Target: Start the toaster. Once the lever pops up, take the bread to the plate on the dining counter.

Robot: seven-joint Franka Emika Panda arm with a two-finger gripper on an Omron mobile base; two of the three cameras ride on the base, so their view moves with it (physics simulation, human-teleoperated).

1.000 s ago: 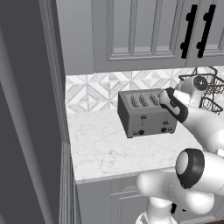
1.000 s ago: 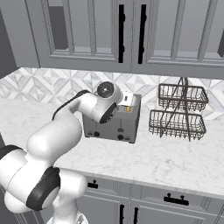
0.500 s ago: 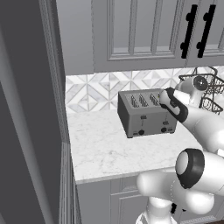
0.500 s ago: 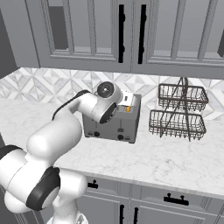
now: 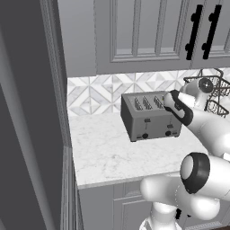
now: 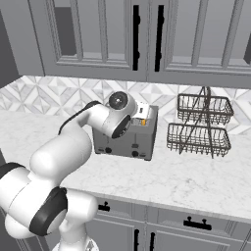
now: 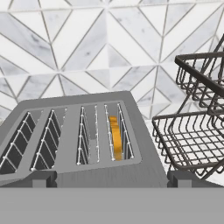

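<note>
The dark grey toaster stands on the marble worktop against the tiled wall. Its front with black levers and knobs faces me. From the hand view I look down on its top slots. The tan-yellow bread sits down inside the rightmost slot, and a bit of it shows at the toaster's top. My gripper hovers just above the toaster's front right end, open, with its dark fingertips wide apart and nothing between them. The plate and the dining counter are out of view.
A two-tier dark wire basket rack stands close to the toaster's right. Grey upper cabinets hang low over the worktop. A tall dark panel walls off the left. Bare marble lies in front of the toaster.
</note>
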